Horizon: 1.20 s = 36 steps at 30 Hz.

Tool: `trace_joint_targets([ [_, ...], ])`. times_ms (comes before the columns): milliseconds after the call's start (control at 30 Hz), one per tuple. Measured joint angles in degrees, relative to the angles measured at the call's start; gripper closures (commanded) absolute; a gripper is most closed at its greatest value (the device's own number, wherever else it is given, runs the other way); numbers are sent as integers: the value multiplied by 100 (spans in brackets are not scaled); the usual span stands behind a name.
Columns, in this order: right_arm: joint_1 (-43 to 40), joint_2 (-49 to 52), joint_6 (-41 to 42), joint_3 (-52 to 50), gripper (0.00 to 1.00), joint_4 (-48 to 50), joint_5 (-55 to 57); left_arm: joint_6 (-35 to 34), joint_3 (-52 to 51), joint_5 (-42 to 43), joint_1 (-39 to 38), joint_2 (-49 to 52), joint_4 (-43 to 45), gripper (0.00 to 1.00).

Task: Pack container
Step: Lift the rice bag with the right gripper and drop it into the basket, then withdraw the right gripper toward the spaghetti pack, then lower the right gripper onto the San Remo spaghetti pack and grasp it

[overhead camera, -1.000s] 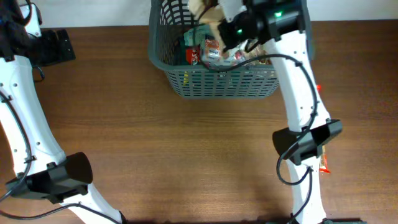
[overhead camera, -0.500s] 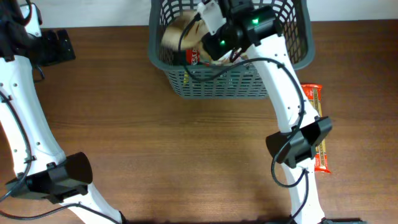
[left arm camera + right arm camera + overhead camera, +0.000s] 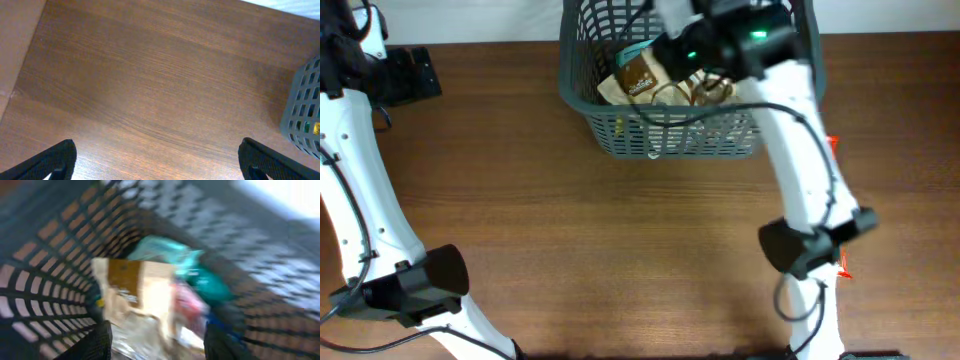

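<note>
The container [image 3: 680, 135], a dark grey lattice basket, stands at the table's far edge. Inside it a tan packet with a brown label [image 3: 640, 75] lies on other packets, with a teal packet [image 3: 185, 265] behind it. My right gripper [image 3: 160, 345] hangs over the basket, well above the tan packet [image 3: 135, 290]. Its fingers [image 3: 97, 340] are apart and hold nothing, though this view is blurred. My left gripper [image 3: 160, 155] is wide open over bare wood at the far left, well clear of the basket's corner [image 3: 305, 115].
An orange-red packet [image 3: 841, 266] lies on the table to the right of the basket, mostly hidden behind my right arm [image 3: 800, 150]. Both arm bases stand at the near edge. Brown table runs between the basket and the near edge.
My right gripper held the tan packet over the basket and opened. The packet now lies inside the basket. The left arm has not moved.
</note>
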Motion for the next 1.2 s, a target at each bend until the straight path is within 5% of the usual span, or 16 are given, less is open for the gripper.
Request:
trace_joint_targets([
  [300, -1585, -2184, 321, -605, 44, -96, 398, 0, 0, 0, 0, 0, 2, 1],
  [567, -3606, -4476, 680, -4369, 39, 844, -28, 0, 0, 0, 0, 0, 2, 1],
  [700, -3744, -4859, 743, -5372, 35, 518, -55, 0, 0, 0, 0, 0, 0, 1],
  [867, -3762, -4966, 752, -6612, 1, 684, 229, 0, 0, 0, 0, 0, 0, 1],
  [1200, -3753, -3963, 538, -8743, 1, 1692, 323, 0, 0, 0, 0, 0, 0, 1],
])
